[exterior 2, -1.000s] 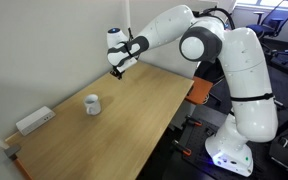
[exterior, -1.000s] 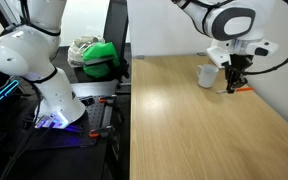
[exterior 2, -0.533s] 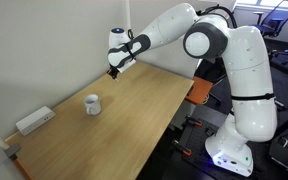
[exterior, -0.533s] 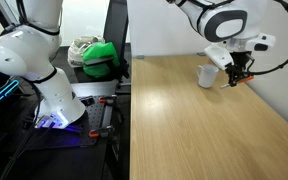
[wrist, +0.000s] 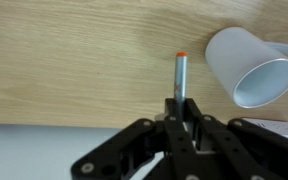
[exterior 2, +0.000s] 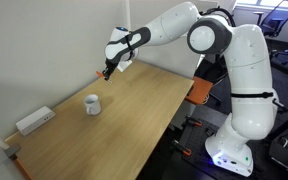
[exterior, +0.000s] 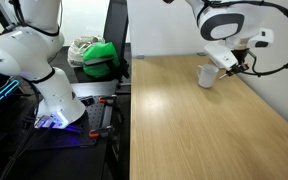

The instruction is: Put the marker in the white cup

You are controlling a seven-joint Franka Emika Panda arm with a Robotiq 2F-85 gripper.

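Observation:
My gripper point(wrist: 184, 106) is shut on the marker point(wrist: 181, 76), which sticks out from the jaws as a thin grey stick with an orange-red tip. The white cup point(wrist: 252, 67) lies to the right of the marker in the wrist view, its open mouth showing. In both exterior views the gripper point(exterior: 229, 66) point(exterior 2: 107, 70) hangs above the wooden table near the wall, and the cup point(exterior: 207, 75) point(exterior 2: 91, 104) stands upright on the table beside it. The marker is barely visible in the exterior views.
A flat white rectangular block point(exterior 2: 34, 120) lies at the table's end by the wall. A green bag point(exterior: 102, 55) sits off the side of the table where my base stands. The wall runs close along the cup's side of the table point(exterior: 194, 130).
The gripper has risen a little further above the table with the marker held in it and now sits higher beside the cup. The cup has not moved.

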